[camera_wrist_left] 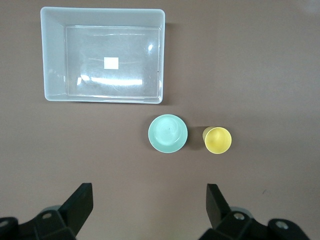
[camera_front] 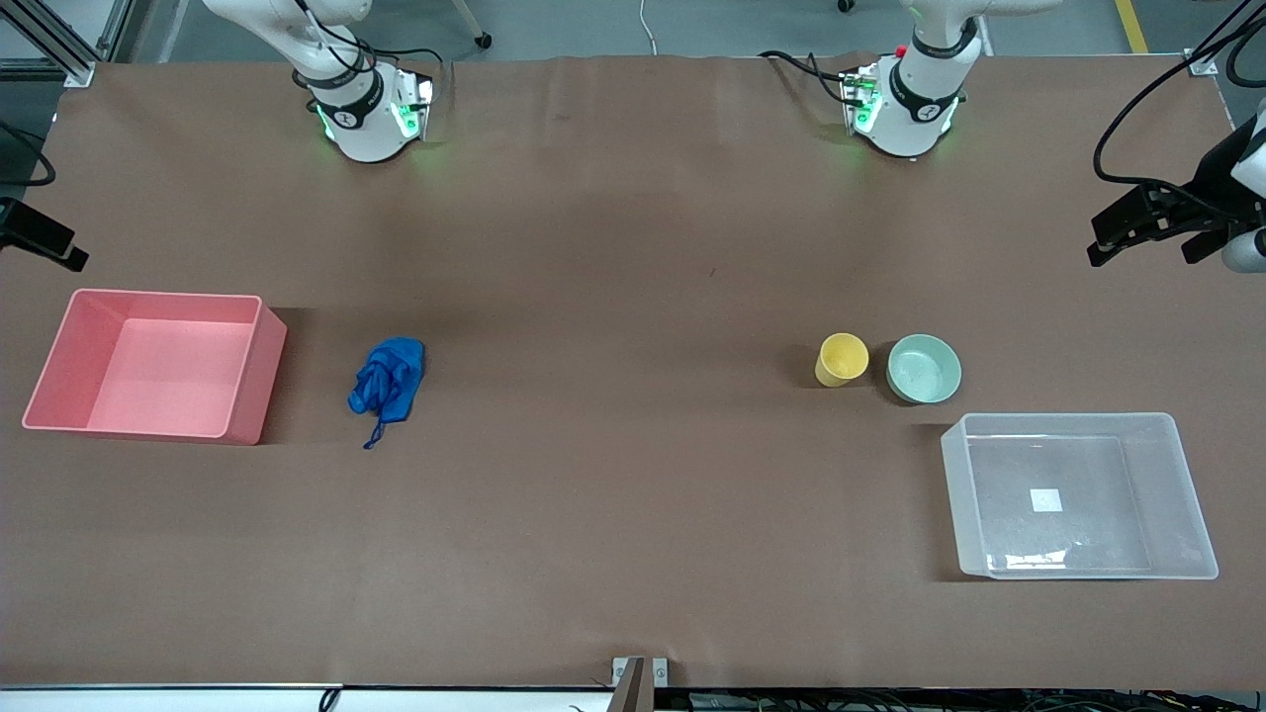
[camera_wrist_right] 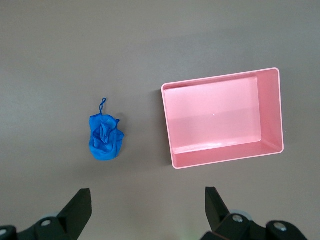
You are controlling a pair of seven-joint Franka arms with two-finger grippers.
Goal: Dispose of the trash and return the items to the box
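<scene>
The bright blue wad [camera_front: 387, 377] with a thin dangling strand lies on the brown table beside the pink bin [camera_front: 158, 364]; it also shows in the right wrist view [camera_wrist_right: 105, 137]. The yellow cup [camera_front: 843, 358] and the mint-green bowl [camera_front: 924, 368] stand side by side, farther from the front camera than the clear box [camera_front: 1078, 495]. The left wrist view shows the cup [camera_wrist_left: 218, 140], the bowl [camera_wrist_left: 168, 133] and the box [camera_wrist_left: 103, 55]. My left gripper [camera_wrist_left: 149, 202] and my right gripper [camera_wrist_right: 148, 202] are open, empty and high over bare table. Both hands show in the front view.
The pink bin [camera_wrist_right: 224, 117] is empty and sits toward the right arm's end of the table. The box holds only its white label [camera_front: 1045, 500]. My left gripper [camera_front: 1157, 220] juts in at the table edge by the left arm's end.
</scene>
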